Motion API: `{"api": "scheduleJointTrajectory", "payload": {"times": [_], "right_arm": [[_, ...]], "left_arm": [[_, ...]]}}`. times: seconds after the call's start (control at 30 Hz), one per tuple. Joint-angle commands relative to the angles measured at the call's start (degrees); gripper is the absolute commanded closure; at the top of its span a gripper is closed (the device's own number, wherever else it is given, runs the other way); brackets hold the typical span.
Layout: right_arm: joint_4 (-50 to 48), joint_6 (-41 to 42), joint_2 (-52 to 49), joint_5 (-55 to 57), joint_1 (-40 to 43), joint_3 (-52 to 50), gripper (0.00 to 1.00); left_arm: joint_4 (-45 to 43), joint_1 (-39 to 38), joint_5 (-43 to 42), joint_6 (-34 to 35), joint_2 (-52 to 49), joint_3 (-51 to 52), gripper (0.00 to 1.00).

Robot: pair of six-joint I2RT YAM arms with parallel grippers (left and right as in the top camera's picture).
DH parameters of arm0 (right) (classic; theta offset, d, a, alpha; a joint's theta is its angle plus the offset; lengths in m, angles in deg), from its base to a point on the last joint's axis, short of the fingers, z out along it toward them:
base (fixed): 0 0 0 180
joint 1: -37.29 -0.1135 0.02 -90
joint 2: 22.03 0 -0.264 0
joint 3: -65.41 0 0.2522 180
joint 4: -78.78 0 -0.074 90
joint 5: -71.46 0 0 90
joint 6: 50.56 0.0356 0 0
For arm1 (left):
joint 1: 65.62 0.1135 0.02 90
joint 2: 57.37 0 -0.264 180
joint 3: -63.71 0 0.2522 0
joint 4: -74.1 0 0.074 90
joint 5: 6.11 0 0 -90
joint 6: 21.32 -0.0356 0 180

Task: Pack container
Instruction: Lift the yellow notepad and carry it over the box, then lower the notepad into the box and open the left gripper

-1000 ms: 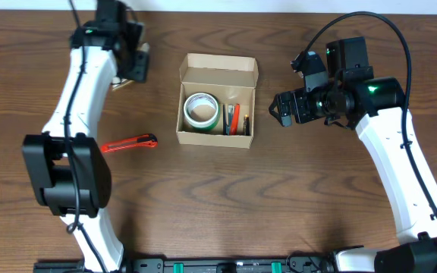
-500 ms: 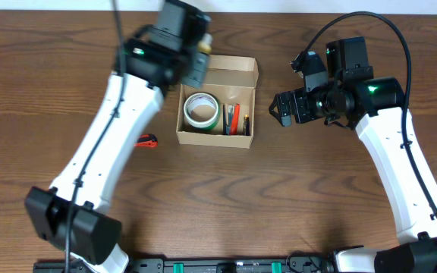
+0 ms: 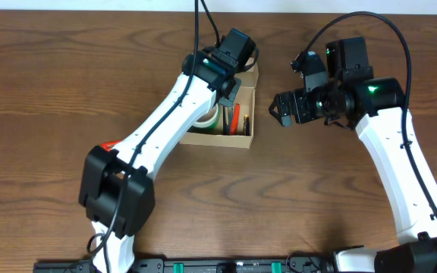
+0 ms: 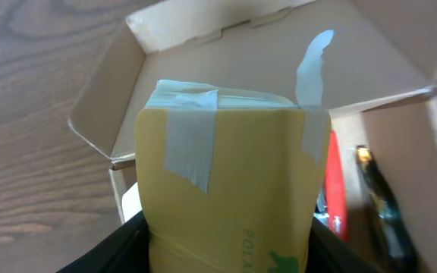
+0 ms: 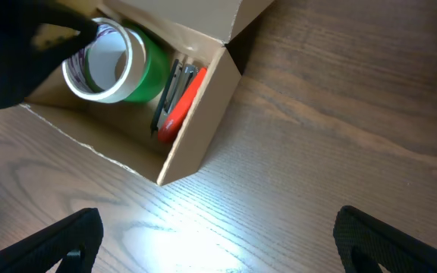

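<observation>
The container (image 3: 218, 139), a tan cardboard box with its lid flap up, sits at the table's middle. A green tape roll (image 5: 116, 64) and a red tool (image 5: 184, 102) beside dark pens lie inside it. My left gripper (image 3: 228, 78) hangs over the box's far middle part. In the left wrist view it (image 4: 226, 254) is shut on a yellow taped packet (image 4: 234, 167), with the open container (image 4: 226, 61) behind it. My right gripper (image 3: 279, 108) stands open to the right of the box, apart from it, and nothing is between its fingers (image 5: 59, 243).
A red utility knife (image 3: 108, 145) lies on the table left of the box, mostly hidden under the left arm. Bare wooden table (image 5: 340, 129) surrounds the box's right side and front.
My left arm has swung from the far left of the table to over the box, carrying the yellow packet. The right arm has not moved.
</observation>
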State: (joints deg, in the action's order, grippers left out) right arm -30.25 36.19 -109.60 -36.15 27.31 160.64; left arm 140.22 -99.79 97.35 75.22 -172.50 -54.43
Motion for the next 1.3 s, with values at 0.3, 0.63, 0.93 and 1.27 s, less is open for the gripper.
{"api": "scheduleJointTrajectory", "payload": {"times": [0.3,0.63,0.93,1.27], "right_arm": [[0.02,-0.68,0.98,-0.61,0.15,0.09,0.01],[0.02,-0.68,0.98,-0.61,0.15,0.09,0.01],[0.02,-0.68,0.98,-0.61,0.15,0.09,0.01],[0.02,-0.68,0.98,-0.61,0.15,0.09,0.01]], "left_arm": [[0.37,0.07,3.28,2.38,-1.55,0.13,0.32],[3.30,0.28,3.26,0.66,-1.55,0.13,0.30],[4.42,0.35,3.28,-3.43,-1.55,0.13,0.16],[5.14,0.50,3.23,-5.31,-1.55,0.13,0.14]]}}
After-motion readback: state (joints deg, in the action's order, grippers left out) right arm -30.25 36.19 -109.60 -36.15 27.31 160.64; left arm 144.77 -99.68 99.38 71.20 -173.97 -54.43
